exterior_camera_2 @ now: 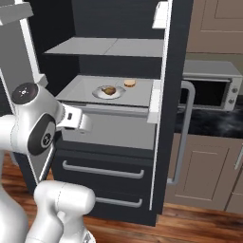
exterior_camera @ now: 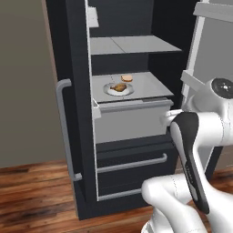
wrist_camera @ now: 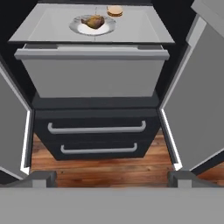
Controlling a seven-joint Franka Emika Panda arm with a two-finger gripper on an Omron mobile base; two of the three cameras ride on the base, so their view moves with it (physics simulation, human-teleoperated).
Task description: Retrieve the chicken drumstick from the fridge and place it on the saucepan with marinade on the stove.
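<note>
One chicken drumstick (wrist_camera: 93, 20), white plate (wrist_camera: 83, 29), open fridge (wrist_camera: 94, 83)

The fridge (exterior_camera: 82, 113) stands open, black with grey shelves. On its lower shelf the golden-brown drumstick (wrist_camera: 93, 21) lies on its side on a white plate (wrist_camera: 83, 29), a tan bun (wrist_camera: 114, 11) at its 2 o'clock.

The fridge (wrist_camera: 94, 78) is standing open, its doors swung out to either side. On its grey shelf (wrist_camera: 52, 26) a white plate (wrist_camera: 83, 29) is carrying the chicken drumstick (wrist_camera: 93, 21), with a small round bun (wrist_camera: 114, 11) lying just beside the plate. Below the grey bin, two dark drawers (wrist_camera: 96, 138) are sitting above the wooden floor (wrist_camera: 100, 168). The end effector (wrist_camera: 112, 178) fingertips (wrist_camera: 41, 178) are standing wide apart, holding nothing.
</note>
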